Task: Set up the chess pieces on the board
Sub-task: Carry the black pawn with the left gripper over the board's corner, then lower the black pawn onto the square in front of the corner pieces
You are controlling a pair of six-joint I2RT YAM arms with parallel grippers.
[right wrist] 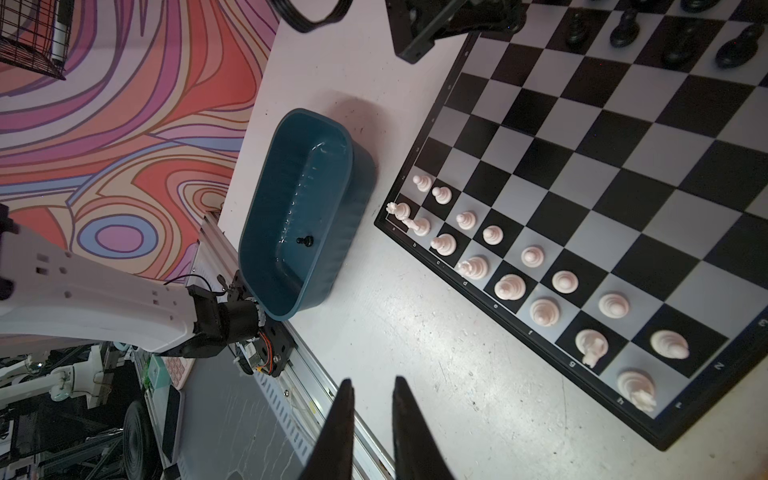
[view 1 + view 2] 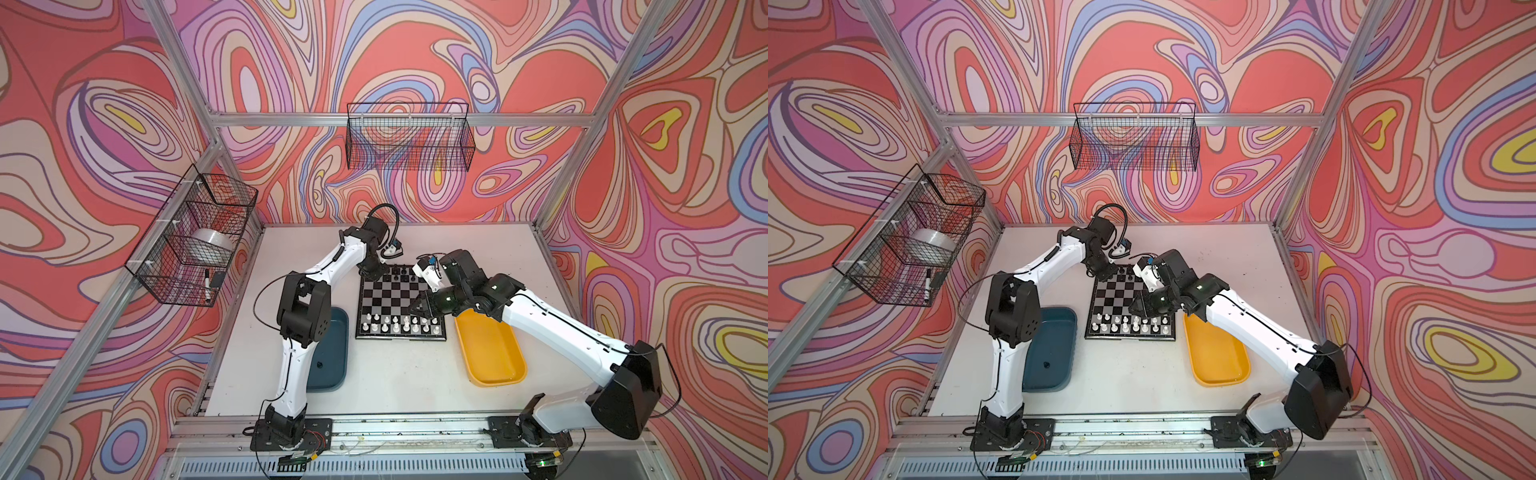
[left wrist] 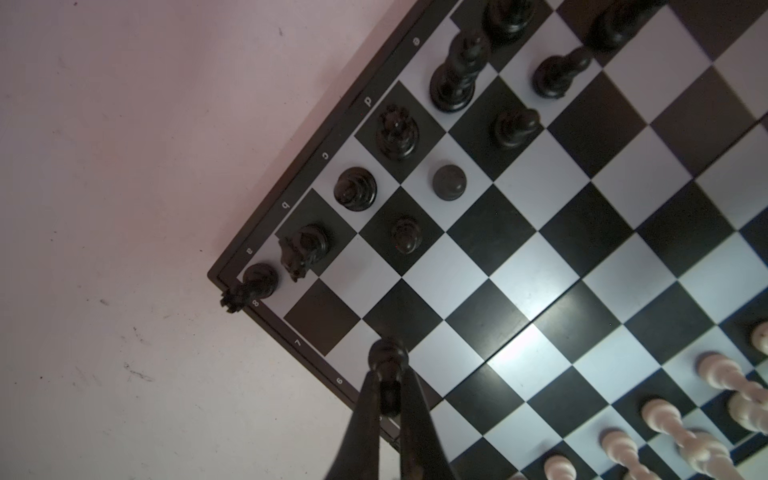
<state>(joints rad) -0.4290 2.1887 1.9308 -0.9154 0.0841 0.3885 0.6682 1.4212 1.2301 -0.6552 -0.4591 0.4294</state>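
Steadiness mattered: the left gripper (image 3: 388, 376), pinching a black pawn (image 3: 388, 355), had to seat it upright on a free square of the board (image 3: 540, 187); the right gripper (image 1: 374, 382) hung parted, empty.

The flat square board (image 2: 386, 299) has black and silver-grey checks and a black border. There are white plastic chessmen (image 1: 510, 286), black plastic chessmen (image 3: 397, 131), a black plastic pawn (image 3: 388, 357), a teal oblong tray (image 1: 266, 195) and a yellow oblong tray (image 2: 490, 353).

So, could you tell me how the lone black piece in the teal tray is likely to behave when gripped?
The black piece is tiny against the teal tray, so probably very light and easily knocked aside. Its rounded shape suggests it may roll or skid on the tray's glossy floor. It looks like stiff, hard plastic.
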